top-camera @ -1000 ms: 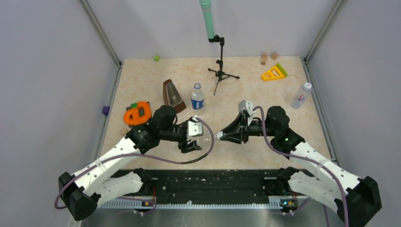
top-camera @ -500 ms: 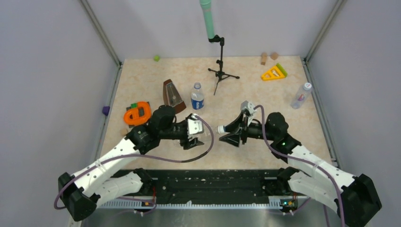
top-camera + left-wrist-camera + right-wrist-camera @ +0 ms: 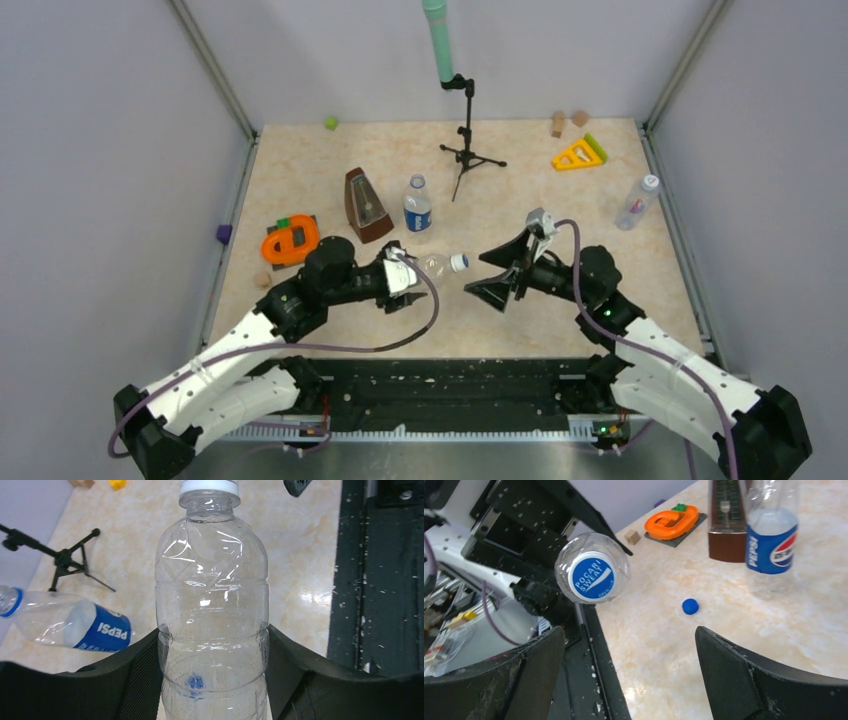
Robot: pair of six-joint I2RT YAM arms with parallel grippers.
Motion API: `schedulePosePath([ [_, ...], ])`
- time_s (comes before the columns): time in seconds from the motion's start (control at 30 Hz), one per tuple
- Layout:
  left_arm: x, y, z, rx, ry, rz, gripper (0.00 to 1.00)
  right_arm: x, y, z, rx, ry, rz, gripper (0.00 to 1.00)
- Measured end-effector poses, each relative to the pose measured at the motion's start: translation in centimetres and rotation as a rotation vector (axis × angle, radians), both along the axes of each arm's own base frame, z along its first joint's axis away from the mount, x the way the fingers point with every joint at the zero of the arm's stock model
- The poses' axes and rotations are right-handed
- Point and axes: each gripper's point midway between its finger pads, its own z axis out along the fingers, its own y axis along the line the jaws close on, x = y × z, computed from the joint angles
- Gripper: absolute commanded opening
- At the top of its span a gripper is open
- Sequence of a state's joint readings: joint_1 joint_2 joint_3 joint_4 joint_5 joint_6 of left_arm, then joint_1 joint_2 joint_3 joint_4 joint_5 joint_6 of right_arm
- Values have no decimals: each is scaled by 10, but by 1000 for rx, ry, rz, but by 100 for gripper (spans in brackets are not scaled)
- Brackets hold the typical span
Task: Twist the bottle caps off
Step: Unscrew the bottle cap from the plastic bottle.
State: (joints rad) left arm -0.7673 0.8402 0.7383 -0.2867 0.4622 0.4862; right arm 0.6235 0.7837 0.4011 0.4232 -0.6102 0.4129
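Observation:
My left gripper (image 3: 212, 647) is shut on the lower body of a plain clear bottle (image 3: 212, 595), held level above the table with its neck pointing right (image 3: 432, 265). Its white cap (image 3: 458, 262) is on the neck and faces the right wrist camera with a blue printed top (image 3: 592, 577). My right gripper (image 3: 495, 273) stands wide open just right of that cap, apart from it and empty (image 3: 629, 635). A dark blue cap (image 3: 690, 606) lies loose on the table. The blue-labelled bottle (image 3: 417, 208) stands upright behind. A third bottle (image 3: 637, 203) with a white cap (image 3: 650, 183) is at the right edge.
A brown metronome (image 3: 365, 205) stands left of the labelled bottle, and an orange toy (image 3: 290, 242) lies further left. A microphone stand (image 3: 465, 150) is at the back centre. A yellow wedge (image 3: 578, 153) and wooden blocks (image 3: 558, 123) sit at the back right.
My right gripper has opened and let go of the white cap. The left arm has carried the clear bottle slightly toward the back.

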Motion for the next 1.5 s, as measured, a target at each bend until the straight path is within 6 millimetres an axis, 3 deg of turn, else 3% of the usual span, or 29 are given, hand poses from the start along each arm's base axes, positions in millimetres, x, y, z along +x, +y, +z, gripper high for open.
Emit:
schedulePosePath([
  [0.33,20,14,7,-68,-126,138,0,40,-21,20,130,174,-306,99],
  [0.47,24,15,10,-75,-135,164,0,60,-21,12,64,314,-405,99],
  [0.63,30,18,13,-77,-150,196,0,84,-28,16,3,451,-554,99],
  [0.97,40,26,10,-65,-187,261,0,72,-36,-12,58,593,-590,99],
  [1.2,45,28,11,-68,-212,280,0,81,-28,-43,-126,723,-624,99],
  [1.4,47,31,11,-71,-224,302,0,89,-38,-45,-196,765,-712,98],
  [1.5,48,33,13,-80,-243,315,0,86,-34,-42,-165,769,-682,92],
])
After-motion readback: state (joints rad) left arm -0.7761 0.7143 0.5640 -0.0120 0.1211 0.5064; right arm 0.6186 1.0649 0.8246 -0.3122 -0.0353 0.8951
